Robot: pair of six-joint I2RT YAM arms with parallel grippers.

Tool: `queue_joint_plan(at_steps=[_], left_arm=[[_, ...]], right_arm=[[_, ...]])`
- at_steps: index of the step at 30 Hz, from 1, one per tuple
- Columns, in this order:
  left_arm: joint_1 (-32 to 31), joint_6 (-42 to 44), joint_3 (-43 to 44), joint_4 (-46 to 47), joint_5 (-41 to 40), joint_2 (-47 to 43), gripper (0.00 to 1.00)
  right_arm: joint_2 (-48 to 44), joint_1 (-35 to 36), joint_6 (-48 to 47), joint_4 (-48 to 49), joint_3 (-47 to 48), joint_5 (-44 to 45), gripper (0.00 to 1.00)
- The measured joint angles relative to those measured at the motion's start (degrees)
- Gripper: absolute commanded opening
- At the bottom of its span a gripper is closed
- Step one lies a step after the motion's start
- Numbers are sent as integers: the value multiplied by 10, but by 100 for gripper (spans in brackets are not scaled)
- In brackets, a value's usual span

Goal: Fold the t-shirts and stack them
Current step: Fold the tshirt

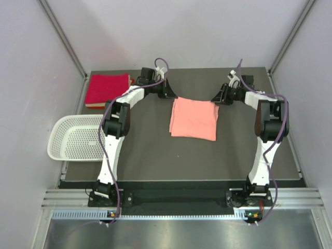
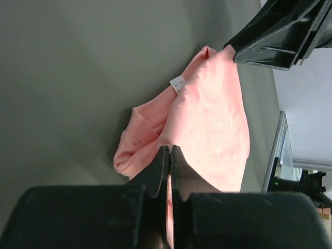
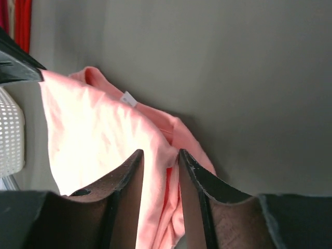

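Meanwhile, basket (image 1: 72,137) and red t-shirts (image 1: 107,89) lie left of pink t-shirt (image 1: 193,118).

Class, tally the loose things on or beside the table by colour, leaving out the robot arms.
pink t-shirt: 1
red folded stack: 1 (how many shirts it holds cannot be told)
white basket: 1
Total: 3

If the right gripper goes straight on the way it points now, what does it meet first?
The pink t-shirt: its cloth lies between the open fingers of the right gripper, so any advance probably pushes into it at once.
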Motion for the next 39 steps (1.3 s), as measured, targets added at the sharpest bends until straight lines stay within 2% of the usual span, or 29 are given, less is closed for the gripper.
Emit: queue_joint_plan(at_steps=[4, 8, 11, 15, 27, 39], left_arm=[[0, -1, 0, 0, 0, 1, 0], [0, -1, 0, 3, 0, 3, 0], [0, -3, 0, 5, 0, 5, 0], [0, -7, 0, 6, 2, 6, 0], [-3, -82, 0, 57, 4, 6, 0], [-12, -143, 29, 90, 4, 14, 0]], right_arm=[[17, 0, -4, -2, 0, 2, 29], [22, 0, -6, -2, 0, 3, 5], [22, 0, -6, -2, 0, 4, 0], [14, 0, -3, -1, -8, 11, 0], [-116, 0, 22, -5, -80, 56, 0], [-133, -1, 75, -5, -123, 100, 0]])
